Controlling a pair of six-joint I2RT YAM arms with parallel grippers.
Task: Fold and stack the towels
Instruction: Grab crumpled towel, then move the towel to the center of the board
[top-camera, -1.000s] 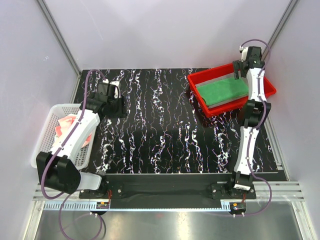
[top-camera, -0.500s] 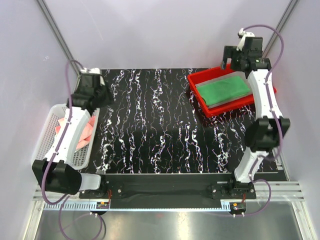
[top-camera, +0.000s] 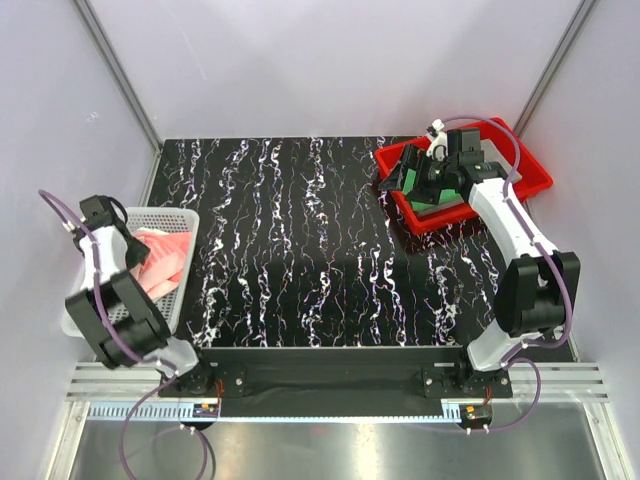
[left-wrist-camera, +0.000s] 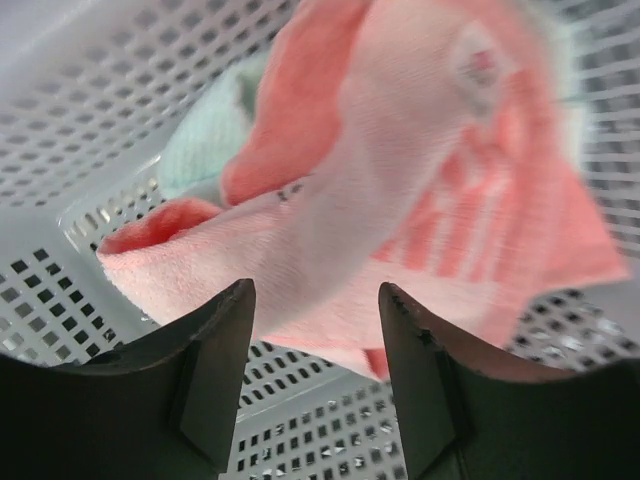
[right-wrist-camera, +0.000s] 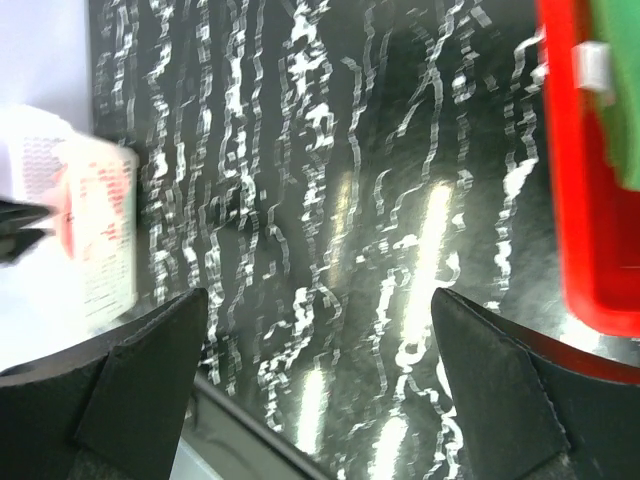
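the pink towel (top-camera: 160, 262) lies crumpled in the white lattice basket (top-camera: 186, 216) at the left edge of the black marbled table (top-camera: 300, 250), and in the left wrist view it fills most of the frame, with a bit of pale blue-white towel (left-wrist-camera: 205, 135) tucked under it toward the basket wall. the left gripper (left-wrist-camera: 315, 375) hangs just above the pink cloth with its fingers (left-wrist-camera: 215, 375) parted and nothing between them. in the overhead view the left arm is folded back over the basket's near left corner. the green towel (top-camera: 418, 181) lies folded in the red tray (top-camera: 525, 170) at the far right corner of the table, with a grey towel (top-camera: 447, 211) showing beneath it at the tray's near side. the right gripper (top-camera: 432, 172) sits high above the table by the tray's left rim; its wrist view shows both fingers (right-wrist-camera: 130, 385) spread wide apart and holding nothing, looking out across the table with the tray's red rim at the right.
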